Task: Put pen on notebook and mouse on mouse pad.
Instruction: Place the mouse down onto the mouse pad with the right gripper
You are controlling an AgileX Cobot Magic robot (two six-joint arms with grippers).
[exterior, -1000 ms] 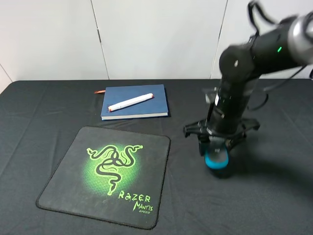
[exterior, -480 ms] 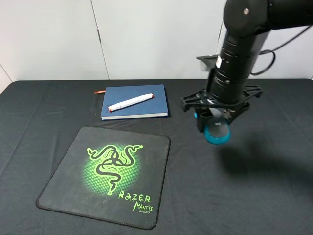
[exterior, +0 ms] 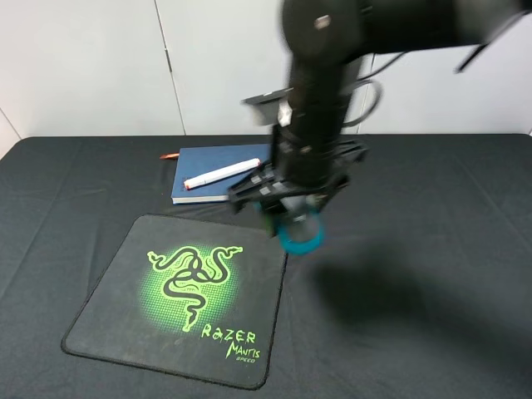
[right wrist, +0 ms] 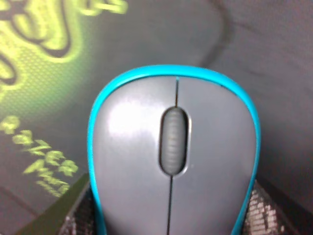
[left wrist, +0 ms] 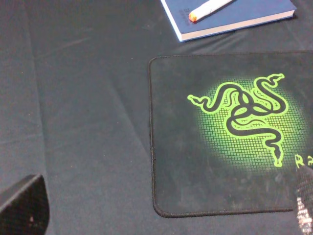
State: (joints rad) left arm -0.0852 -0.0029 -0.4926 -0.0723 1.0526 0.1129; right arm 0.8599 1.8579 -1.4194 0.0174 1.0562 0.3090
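My right fingers (right wrist: 266, 215) are clamped on the mouse (exterior: 301, 237), one on each blue side. The right wrist view shows its grey top and scroll wheel close up (right wrist: 173, 161), with the textured pads pressed against its flanks. In the high view the mouse hangs at the centre of the frame, clear of the counter (exterior: 432, 291), with its shadow falling on the black cloth to the lower right. There it overlaps the right edge of the mouse pad (exterior: 108, 307), just below the pad's upper right corner. I cannot tell from that view whether it is over the pad or just beside it. The wrist view shows the pad's rounded corner (right wrist: 146, 44) and some green lettering under and beyond the mouse's nose. My right arm (exterior: 320, 100) comes down from the top of the frame, blurred, and hides the right end of the notebook (exterior: 220, 160).

The notebook lies flat in the upper middle of the high view, just behind the pad and apart from it. Its red-orange ribbon (exterior: 170, 155) sticks out at the left. The pen (exterior: 221, 174) rests on the blue cover at a slant, its orange tip toward the lower left.

My left fingers (left wrist: 24, 208) are spread wide with nothing between them, one at each lower corner of the left wrist view. They hang above the pad's edge (left wrist: 152, 147) and the bare counter (left wrist: 83, 122), with the notebook (left wrist: 254, 12) and pen (left wrist: 208, 8) beyond.
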